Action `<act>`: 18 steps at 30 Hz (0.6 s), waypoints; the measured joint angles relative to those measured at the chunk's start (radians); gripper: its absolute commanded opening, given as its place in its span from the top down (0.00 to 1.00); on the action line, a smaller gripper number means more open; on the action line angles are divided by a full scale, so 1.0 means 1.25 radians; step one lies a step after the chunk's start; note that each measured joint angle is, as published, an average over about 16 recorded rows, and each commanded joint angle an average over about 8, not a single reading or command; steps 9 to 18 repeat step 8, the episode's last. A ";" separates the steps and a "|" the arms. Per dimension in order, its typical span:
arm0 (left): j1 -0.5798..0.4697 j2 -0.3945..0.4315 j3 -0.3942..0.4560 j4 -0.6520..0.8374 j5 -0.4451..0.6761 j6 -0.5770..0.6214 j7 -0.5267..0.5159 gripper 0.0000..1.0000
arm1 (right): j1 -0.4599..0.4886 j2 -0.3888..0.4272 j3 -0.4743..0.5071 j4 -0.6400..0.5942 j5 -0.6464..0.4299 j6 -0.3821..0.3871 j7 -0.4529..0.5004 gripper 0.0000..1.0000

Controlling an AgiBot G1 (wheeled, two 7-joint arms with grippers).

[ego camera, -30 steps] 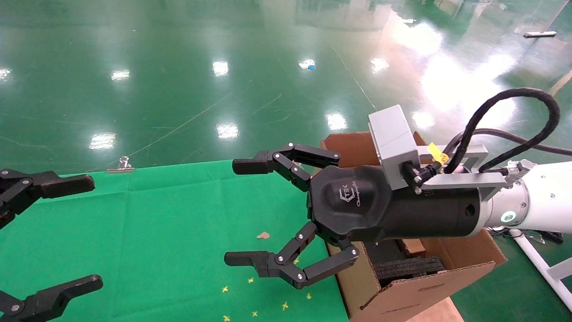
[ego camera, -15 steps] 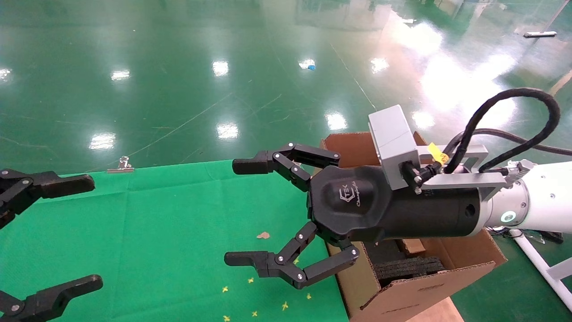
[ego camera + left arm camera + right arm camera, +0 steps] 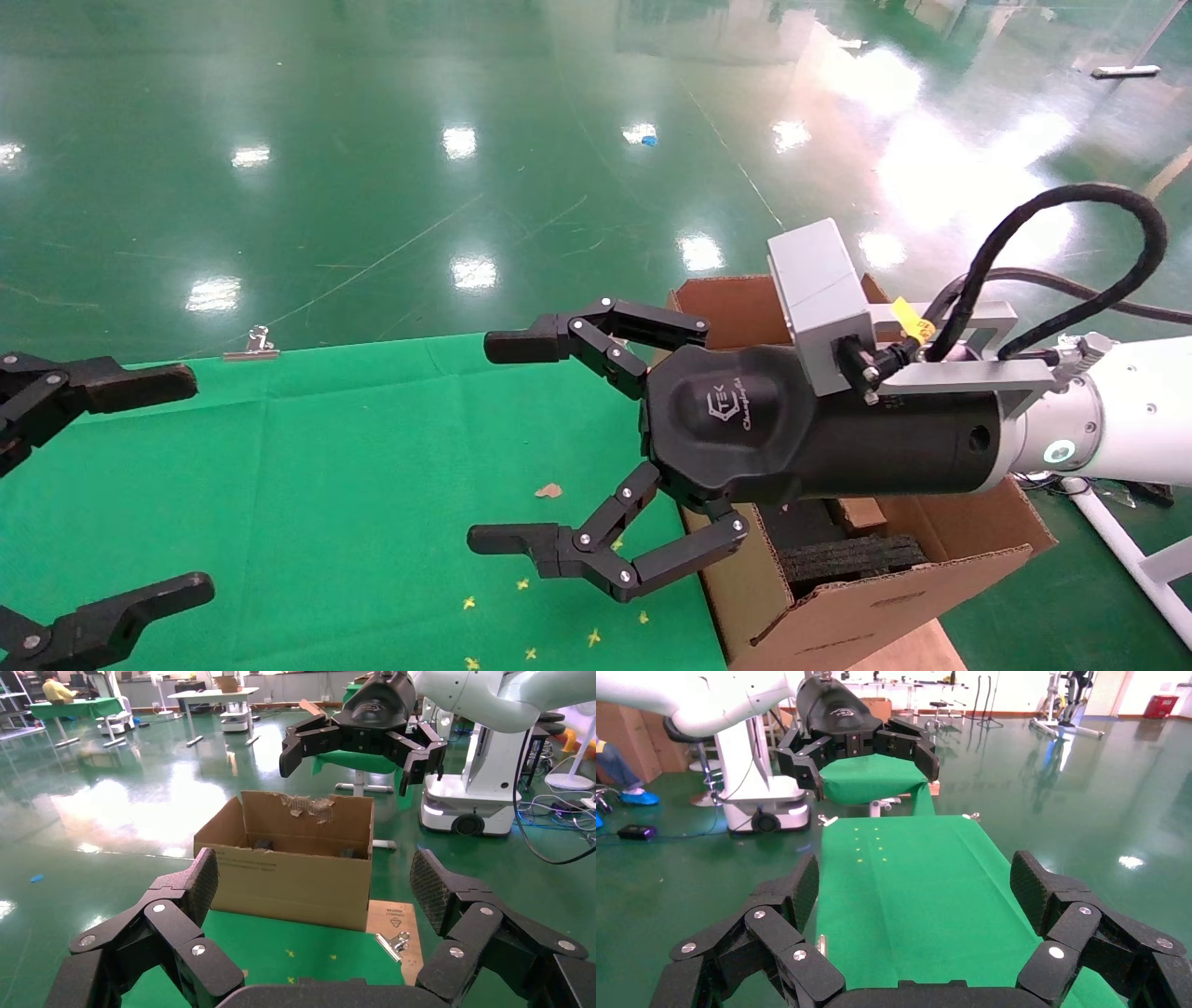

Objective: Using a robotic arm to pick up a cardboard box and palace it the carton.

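Right gripper, fingers wide and empty, hovers over the green cloth beside the carton. Left gripper, likewise wide, is cut off. Cardboard box indiscernible; the left wrist view shows the carton's torn flap.

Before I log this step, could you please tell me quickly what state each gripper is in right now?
Left gripper: open, holding nothing, at the table's left edge.
Right gripper: open, holding nothing, raised above the green cloth beside the carton.
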 measured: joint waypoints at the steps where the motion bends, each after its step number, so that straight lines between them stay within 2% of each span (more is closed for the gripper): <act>1: 0.000 0.000 0.000 0.000 0.000 0.000 0.000 0.00 | 0.000 0.000 0.000 0.000 0.000 0.000 0.000 0.00; 18: 0.000 0.000 0.000 0.000 0.000 0.000 0.000 0.00 | 0.000 0.000 0.000 0.000 0.000 0.000 0.000 0.00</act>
